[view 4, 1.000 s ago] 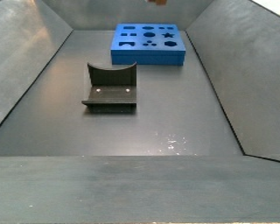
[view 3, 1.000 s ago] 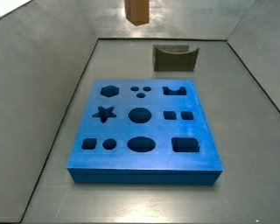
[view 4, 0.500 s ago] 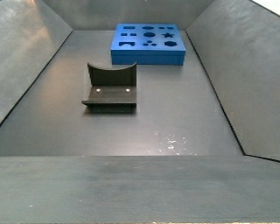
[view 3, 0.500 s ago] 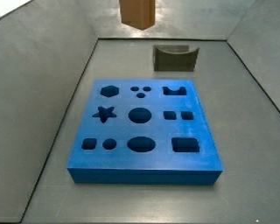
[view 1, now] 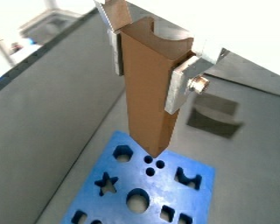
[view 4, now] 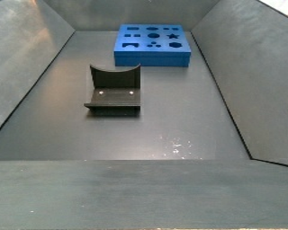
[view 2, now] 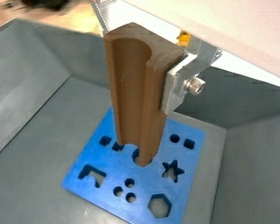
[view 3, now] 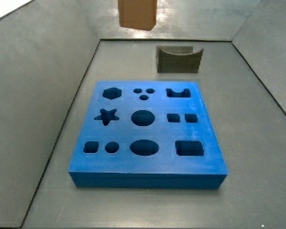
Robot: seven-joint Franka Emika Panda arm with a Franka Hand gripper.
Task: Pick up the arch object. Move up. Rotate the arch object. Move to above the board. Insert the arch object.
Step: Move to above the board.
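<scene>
Gripper: high above the board's far end, fingers clamped on a tall brown slab.
Arch object: apparently on the floor beyond the board, untouched.

Enclosure, as I see it from the remote station:
- Floor: flat, dark grey, matte, with small bright glints towards the near end.
- Left wall and right wall: grey panels leaning outward.
- Far wall: paler grey and more brightly lit.
- Near wall: a broad grey band.
- Bright blurred patch beyond the rim in a wrist view; I cannot tell what it is.
</scene>
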